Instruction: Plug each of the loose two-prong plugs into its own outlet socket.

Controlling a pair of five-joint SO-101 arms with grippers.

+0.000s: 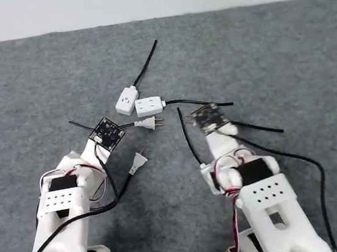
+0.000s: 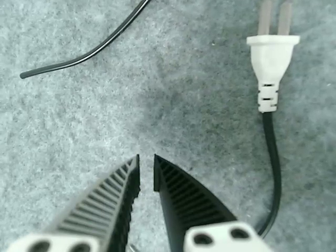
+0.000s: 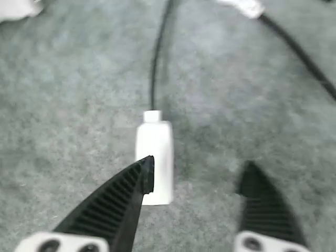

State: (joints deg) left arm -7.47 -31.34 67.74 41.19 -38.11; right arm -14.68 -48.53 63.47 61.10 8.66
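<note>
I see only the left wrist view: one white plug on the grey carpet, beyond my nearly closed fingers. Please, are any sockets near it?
Observer: Yes. The high view shows two white sockets side by side: a slanted socket and a level socket.
Operator: Is there also a second plug?
Observer: Yes, two plugs lie there: the upper plug just below the sockets, and the lower plug farther from them.
Operator: And the right gripper, what is its state?
Observer: The right wrist view shows the right gripper open, with a white socket block lying at one side of its opening, not clamped.
</note>
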